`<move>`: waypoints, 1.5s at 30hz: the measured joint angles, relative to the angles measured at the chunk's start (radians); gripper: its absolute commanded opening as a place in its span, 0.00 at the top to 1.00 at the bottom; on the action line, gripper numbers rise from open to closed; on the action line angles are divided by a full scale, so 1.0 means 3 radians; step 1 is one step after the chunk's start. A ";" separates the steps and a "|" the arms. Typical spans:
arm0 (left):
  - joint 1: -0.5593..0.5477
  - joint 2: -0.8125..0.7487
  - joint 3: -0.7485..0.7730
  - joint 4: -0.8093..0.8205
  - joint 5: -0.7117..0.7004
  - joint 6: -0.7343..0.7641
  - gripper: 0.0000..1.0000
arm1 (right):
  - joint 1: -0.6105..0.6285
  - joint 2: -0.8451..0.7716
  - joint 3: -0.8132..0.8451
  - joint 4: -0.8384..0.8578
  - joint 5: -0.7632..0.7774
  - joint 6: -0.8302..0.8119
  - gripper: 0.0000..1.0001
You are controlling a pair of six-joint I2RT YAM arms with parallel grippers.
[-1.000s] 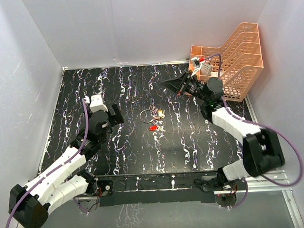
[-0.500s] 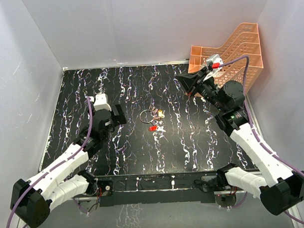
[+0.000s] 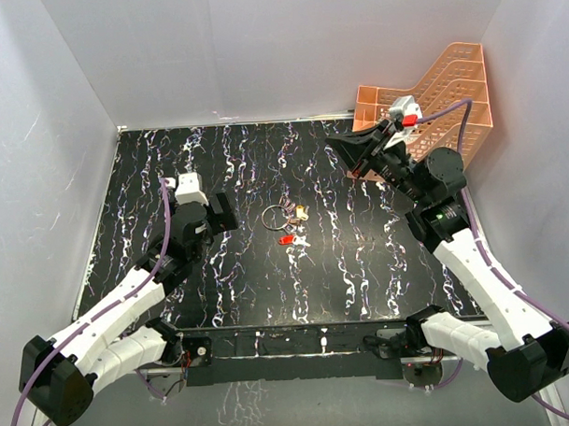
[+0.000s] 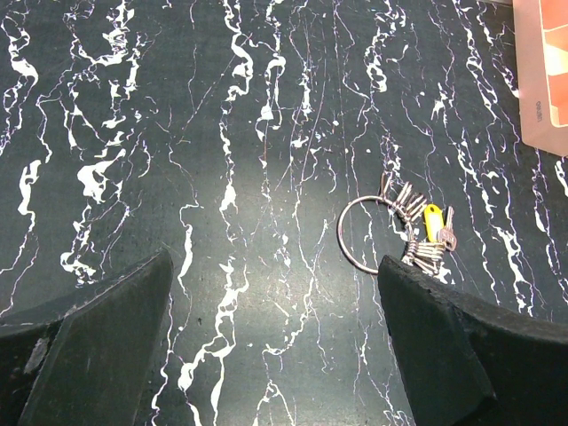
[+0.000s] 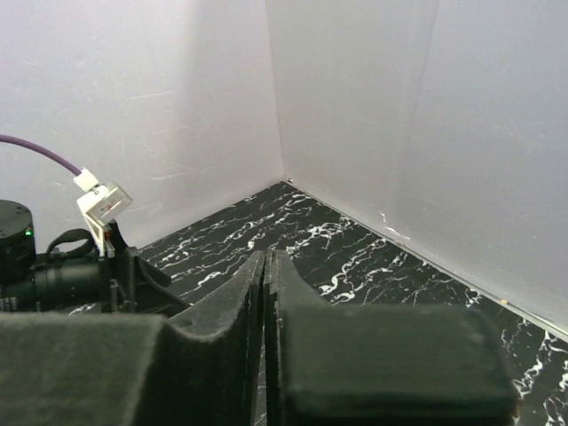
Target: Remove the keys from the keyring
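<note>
The silver wire keyring (image 3: 273, 216) lies on the black marbled table near its middle. A cream-yellow-headed key (image 3: 301, 211) lies at its right and a red-headed key (image 3: 286, 239) just below. In the left wrist view the keyring (image 4: 366, 236) and yellow key (image 4: 432, 222) lie ahead and right of the fingers; the red key is hidden there. My left gripper (image 3: 221, 212) is open and empty, left of the ring. My right gripper (image 3: 346, 151) is shut and empty, raised at the back right, apart from the keys. Its closed fingers (image 5: 266, 293) point at the far wall corner.
An orange mesh tray (image 3: 439, 86) stands at the back right corner, just behind the right arm; its edge shows in the left wrist view (image 4: 546, 80). White walls enclose the table on three sides. The left arm (image 5: 53, 266) shows in the right wrist view.
</note>
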 measured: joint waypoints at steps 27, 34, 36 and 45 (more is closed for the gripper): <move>0.0000 -0.0011 0.0000 0.0004 0.0000 0.0001 0.01 | 0.0057 0.0343 0.0298 -0.0758 0.0525 -0.0160 0.51; 0.0000 -0.0005 0.0000 0.0003 -0.0005 0.0000 0.01 | 0.0880 0.0476 -0.0140 -0.1222 0.1445 -0.0479 0.50; 0.0000 -0.0008 0.0000 0.0003 -0.0024 -0.0001 0.01 | 0.1030 0.0432 -0.0427 -0.1266 0.1589 -0.0497 0.50; 0.0000 -0.0072 0.0000 -0.0051 -0.0148 -0.0043 0.01 | 0.1062 0.0507 -0.1027 -0.1298 0.1843 -0.0277 0.56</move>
